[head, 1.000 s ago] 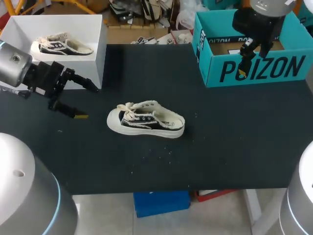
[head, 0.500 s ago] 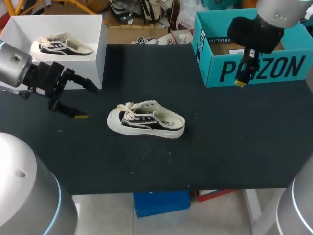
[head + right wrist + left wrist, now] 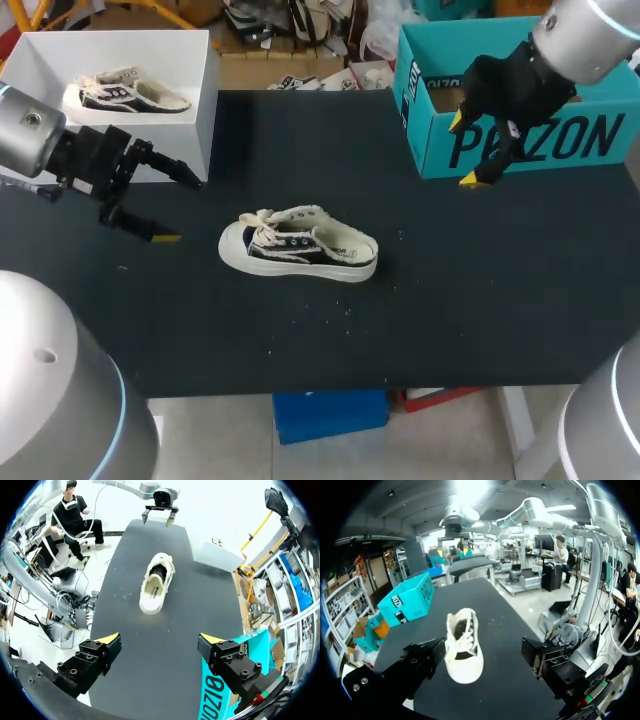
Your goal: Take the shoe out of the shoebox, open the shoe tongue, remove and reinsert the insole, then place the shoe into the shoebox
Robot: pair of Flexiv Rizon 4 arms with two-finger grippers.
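Note:
A small cream and black shoe (image 3: 300, 243) lies on its sole mid-table, toe towards my left arm. Left of it, about a hand's width away, my left gripper (image 3: 180, 208) hangs open with nothing in it. In the left wrist view the shoe (image 3: 464, 647) lies ahead of the open left gripper (image 3: 482, 650). The teal shoebox (image 3: 520, 110) stands at the back right. My right gripper (image 3: 462, 150) is open and empty in front of the box's left end. From the right wrist view the shoe (image 3: 157, 580) lies well ahead of the right gripper (image 3: 160, 640).
A white box (image 3: 205, 110) at the back left holds a second, similar shoe (image 3: 125, 92). Black table (image 3: 450, 300) stretches bare in front and right of the shoe. In the right wrist view the teal shoebox (image 3: 220, 700) sits close beside one finger.
My right arm came away from over the teal shoebox, down and to the left, and its gripper turned towards the shoe. Left arm and shoe stayed put.

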